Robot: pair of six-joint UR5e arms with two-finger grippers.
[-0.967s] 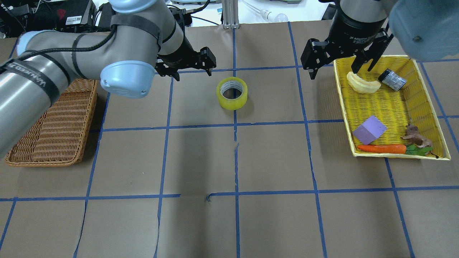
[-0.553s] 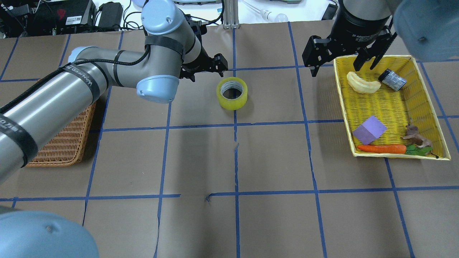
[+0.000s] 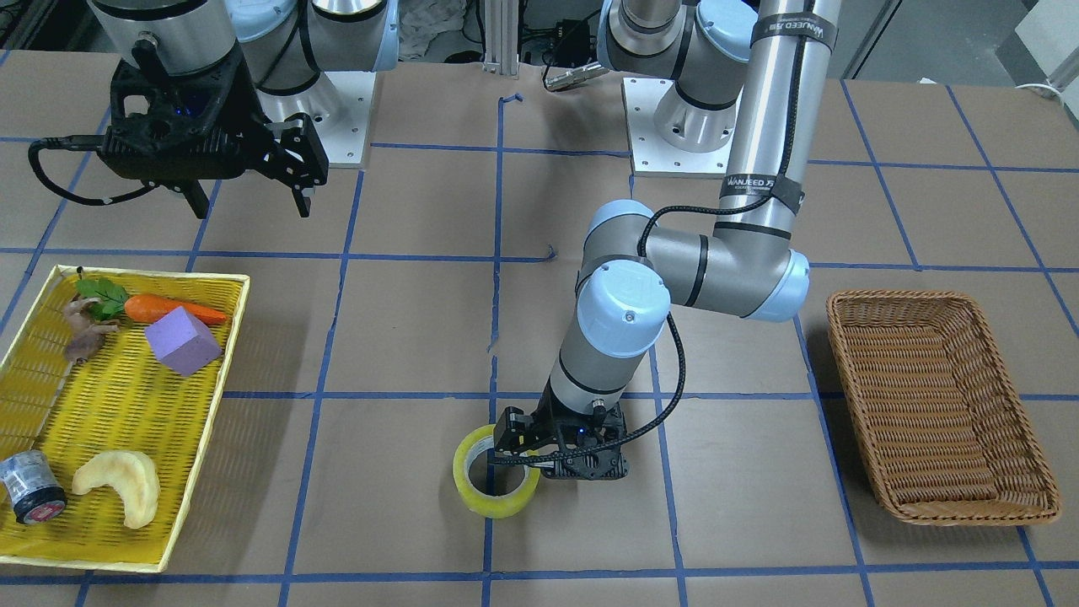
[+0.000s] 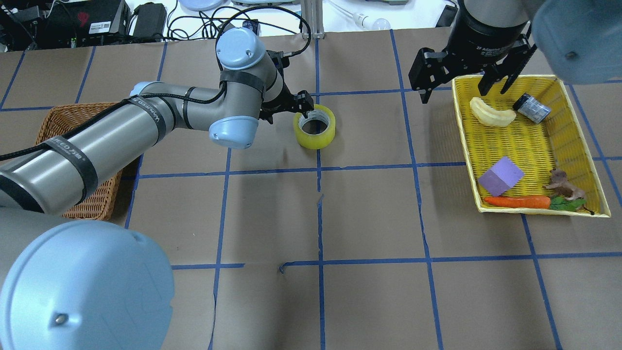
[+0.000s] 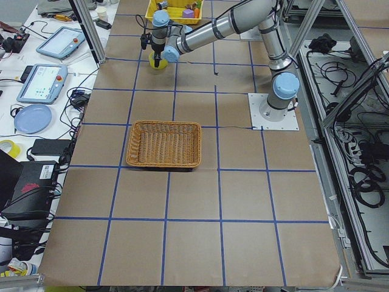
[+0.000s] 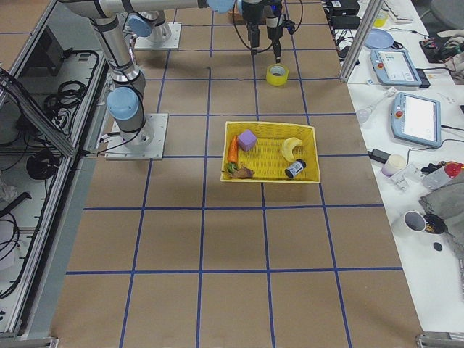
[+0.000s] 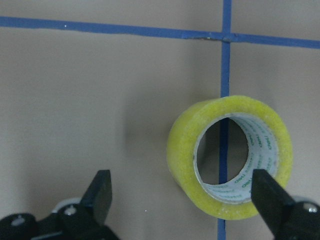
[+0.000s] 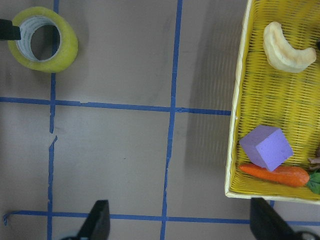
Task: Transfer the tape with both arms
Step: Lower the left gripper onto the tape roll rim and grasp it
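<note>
My left gripper [image 7: 181, 182] is spread wide, one finger at the tape's [image 4: 315, 140] rim. My right gripper [image 4: 457, 90] hangs spread over the yellow tray's [image 4: 529, 141] far-left corner.

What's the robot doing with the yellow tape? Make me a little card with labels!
Tape: flat on the table, hole up
Left end effector: open, down at the tape's rim, not squeezing
Right end effector: open, holding nothing, up beside the yellow tray
Tray contents: carrot, purple block, crescent toy, can
Wicker basket: at the opposite end from the tray
</note>
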